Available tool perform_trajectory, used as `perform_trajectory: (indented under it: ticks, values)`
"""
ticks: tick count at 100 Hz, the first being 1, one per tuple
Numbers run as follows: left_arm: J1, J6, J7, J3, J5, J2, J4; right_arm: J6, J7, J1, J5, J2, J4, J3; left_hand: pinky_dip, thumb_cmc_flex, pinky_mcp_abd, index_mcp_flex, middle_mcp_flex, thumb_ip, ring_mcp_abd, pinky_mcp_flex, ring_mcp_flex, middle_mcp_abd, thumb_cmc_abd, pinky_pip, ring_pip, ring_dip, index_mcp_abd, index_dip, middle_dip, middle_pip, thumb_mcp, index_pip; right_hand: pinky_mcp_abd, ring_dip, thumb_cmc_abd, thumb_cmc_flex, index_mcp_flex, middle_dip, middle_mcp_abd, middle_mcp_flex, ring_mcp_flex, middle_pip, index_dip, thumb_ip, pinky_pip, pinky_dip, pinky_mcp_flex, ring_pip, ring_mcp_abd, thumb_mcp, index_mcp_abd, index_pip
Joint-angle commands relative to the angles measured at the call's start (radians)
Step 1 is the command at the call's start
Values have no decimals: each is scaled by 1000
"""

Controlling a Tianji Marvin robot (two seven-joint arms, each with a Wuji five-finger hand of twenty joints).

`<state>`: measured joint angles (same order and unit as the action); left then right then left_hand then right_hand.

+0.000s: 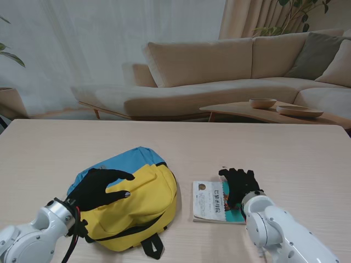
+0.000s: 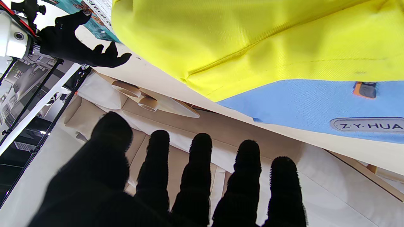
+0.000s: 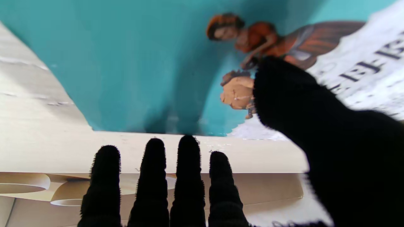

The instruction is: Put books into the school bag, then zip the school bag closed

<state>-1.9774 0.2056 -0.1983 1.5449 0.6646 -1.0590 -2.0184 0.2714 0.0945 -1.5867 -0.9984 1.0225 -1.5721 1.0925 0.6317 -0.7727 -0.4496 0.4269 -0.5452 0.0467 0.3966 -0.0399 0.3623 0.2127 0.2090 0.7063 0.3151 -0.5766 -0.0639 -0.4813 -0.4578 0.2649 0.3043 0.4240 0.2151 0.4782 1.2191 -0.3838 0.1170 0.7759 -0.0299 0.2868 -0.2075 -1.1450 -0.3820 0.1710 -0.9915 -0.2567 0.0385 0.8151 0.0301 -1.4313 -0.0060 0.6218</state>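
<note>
Stand view: spread left hand (image 1: 97, 189) over fabric bag (image 1: 140, 205); right hand (image 1: 239, 183) splayed over flat book (image 1: 211, 201).

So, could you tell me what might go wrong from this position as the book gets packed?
1. The thin white and teal paperback book lies flat on the table, with the right robot hand open above its edge; fingers may slide off without lifting it.
2. The yellow and blue fabric school bag shows no visible opening, so insertion could snag.
3. The left robot hand only hovers open above the soft bag, which could shift.
</note>
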Motion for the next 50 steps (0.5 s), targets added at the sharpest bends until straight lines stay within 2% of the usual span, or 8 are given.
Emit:
perform_trajectory:
  ticks: [1,11,15,19,32,38,44,50]
  values:
    - [-6,4,-19,-1,2,-2,-8,1,44,-44,-2,12,109,-33,19,23,16,-47,28,-23,-24,-8,-9,-10,13,-37,-19,11,-12,20,-4,17,27,10,15,59,-84,-252,-2,131,-86,42,-35,-93,15,-1,-32,-25,6,110,-37,54,2,33]
    - [-5,6,-21,-1,6,-1,-7,-3,19,-38,-2,14,123,-43,18,24,20,-52,36,-22,-28,-9,-17,-11,15,-40,-23,14,-13,21,-4,17,28,8,26,122,-87,-301,1,293,-136,110,-85,-111,22,-11,-62,-46,17,231,-49,35,-27,56]
    - [-5,7,-22,-1,8,-1,-8,-5,18,-36,-4,14,124,-46,17,26,21,-54,39,-22,-29,-11,-18,-12,17,-43,-25,14,-12,21,-4,16,28,8,29,126,-88,-306,3,309,-146,123,-101,-112,23,-13,-65,-48,19,237,-50,32,-35,57]
    - [-5,7,-23,0,9,-1,-8,-6,16,-35,-8,13,125,-48,17,27,21,-55,41,-22,-29,-11,-19,-13,17,-44,-26,15,-12,21,-5,17,29,8,31,126,-88,-295,5,297,-134,117,-102,-95,27,-11,-59,-46,16,236,-49,31,-34,56]
    - [-6,7,-27,1,12,0,-10,-6,17,-43,-23,13,113,-42,16,28,22,-57,46,-21,-32,-12,-22,-13,19,-48,-28,16,-12,21,-5,17,30,8,33,60,-106,-218,-17,2,-54,1,-63,-24,55,-2,-36,-31,4,105,-27,53,-29,38]
    - [-6,7,-28,1,13,0,-10,-9,26,-55,-38,11,96,-30,16,28,24,-58,47,-21,-31,-13,-23,-11,20,-50,-29,16,-14,21,-6,18,30,8,29,39,-113,-189,-30,-97,-26,-46,-48,1,54,0,-35,-30,5,64,-22,67,-31,28]
    - [-6,8,-29,1,13,0,-10,-15,25,-70,-51,11,80,-16,16,28,24,-59,49,-20,-31,-13,-24,-11,21,-51,-29,16,-14,21,-6,18,31,7,27,11,-119,-167,-36,-174,5,-82,-34,63,54,1,-32,-29,1,7,-21,80,-37,18]
    - [-6,8,-31,2,14,1,-11,-19,26,-85,-68,10,63,-1,16,29,24,-61,52,-20,-32,-13,-26,-13,20,-51,-30,17,-13,21,-6,17,31,7,24,-34,-134,-140,-37,-293,37,-120,-19,162,54,3,-22,-23,-4,-82,-16,95,-40,-5]
